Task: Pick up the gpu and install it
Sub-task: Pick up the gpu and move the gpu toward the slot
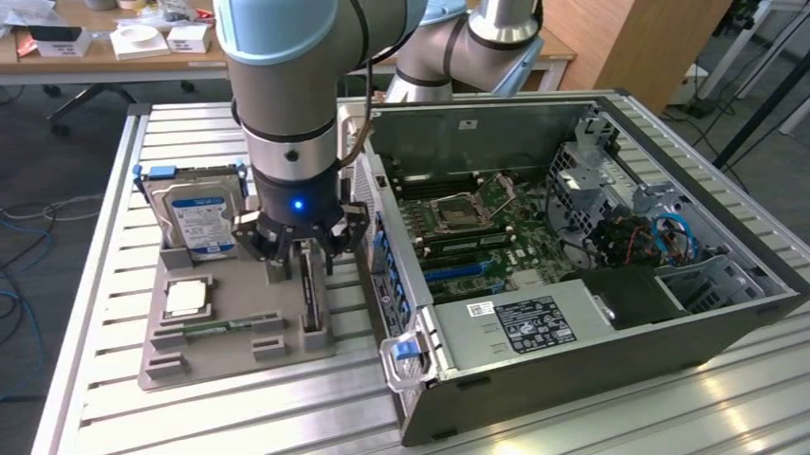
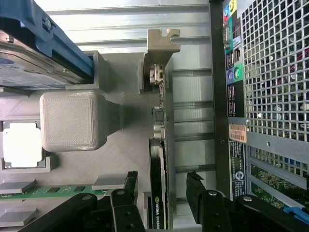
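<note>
Bright, even light is thrown from overhead. Pale glare is seen on the ribbed silver aluminium table (image 1: 684, 408). In the wrist view a soft shadow is cast beside the grey printed square block (image 2: 72, 121), and the thin black gpu card (image 2: 158, 193) is left dark.

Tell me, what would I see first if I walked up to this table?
The big grey and blue arm stands out, its open gripper straddling the black gpu, which stands on edge in a grey tray. At the exterior view's right sits an opened computer, green board showing. A blue-labelled hard drive stands in the tray too.
</note>
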You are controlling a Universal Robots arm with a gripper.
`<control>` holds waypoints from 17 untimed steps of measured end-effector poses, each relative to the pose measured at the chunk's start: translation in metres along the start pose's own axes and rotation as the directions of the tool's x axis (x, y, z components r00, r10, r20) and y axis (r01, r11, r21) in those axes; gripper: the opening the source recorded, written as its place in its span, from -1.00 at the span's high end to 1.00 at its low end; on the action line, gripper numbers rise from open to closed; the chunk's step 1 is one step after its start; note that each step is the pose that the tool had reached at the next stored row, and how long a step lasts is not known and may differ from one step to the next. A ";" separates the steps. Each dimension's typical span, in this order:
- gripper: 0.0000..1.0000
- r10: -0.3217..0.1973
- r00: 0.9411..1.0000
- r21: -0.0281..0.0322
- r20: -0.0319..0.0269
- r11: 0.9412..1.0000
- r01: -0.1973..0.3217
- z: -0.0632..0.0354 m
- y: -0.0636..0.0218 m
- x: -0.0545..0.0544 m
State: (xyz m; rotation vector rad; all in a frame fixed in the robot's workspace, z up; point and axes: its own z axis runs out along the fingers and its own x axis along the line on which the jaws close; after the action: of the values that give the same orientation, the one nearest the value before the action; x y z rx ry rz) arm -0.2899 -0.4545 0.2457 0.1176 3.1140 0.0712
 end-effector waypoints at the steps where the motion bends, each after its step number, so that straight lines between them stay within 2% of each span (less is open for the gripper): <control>1: -0.06 0.000 1.000 0.000 0.000 1.000 0.000 0.0016 -0.0001 0.000; 4: -0.06 0.000 1.000 0.000 0.000 1.000 0.000 0.0058 -0.0003 0.000; 17: -0.06 0.000 1.000 0.000 0.000 1.000 0.000 0.0101 -0.0003 0.001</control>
State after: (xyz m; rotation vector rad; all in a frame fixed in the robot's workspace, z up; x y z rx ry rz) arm -0.2906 -0.4543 0.2356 0.1179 3.1139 0.0711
